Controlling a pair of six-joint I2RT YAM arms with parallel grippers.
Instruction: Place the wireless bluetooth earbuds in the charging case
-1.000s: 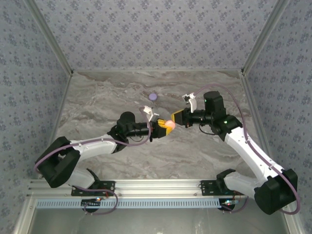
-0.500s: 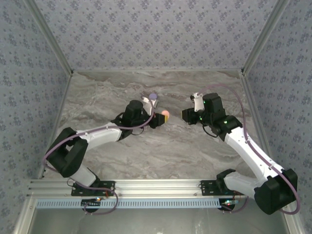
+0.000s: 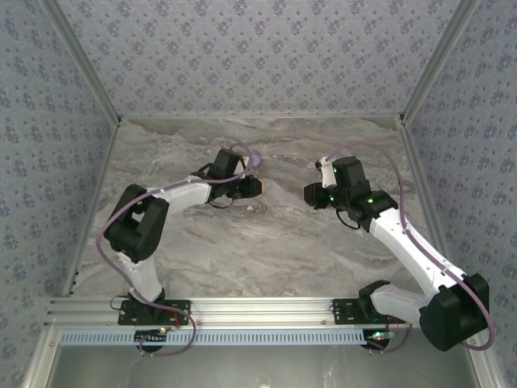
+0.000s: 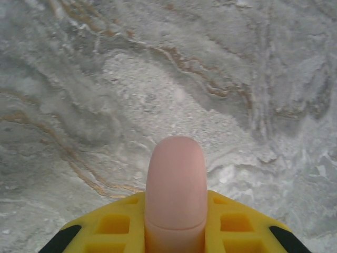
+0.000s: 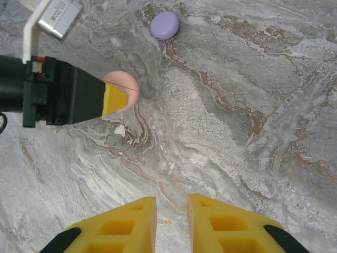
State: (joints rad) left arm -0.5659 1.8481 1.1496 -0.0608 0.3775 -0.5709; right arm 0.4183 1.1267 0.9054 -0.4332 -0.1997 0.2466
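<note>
Left gripper (image 5: 117,99) clamps the pink case (image 4: 175,179) between its yellow fingers. One pale earbud (image 5: 119,130) lies on the marble table (image 5: 237,105) near its 6 o'clock, a purple disc (image 5: 164,25) at 1 o'clock. Right gripper (image 5: 171,211) stands narrowly parted, empty, with the earbud at its 11 o'clock

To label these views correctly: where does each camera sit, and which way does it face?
Top external: above, behind the bases, facing down on the table; both arms show.
Left wrist: faces the table; left gripper clamps the pink case.
Right wrist: faces down; right gripper below, purple disc beyond.
Shared: both wrist views see the pink case.
</note>
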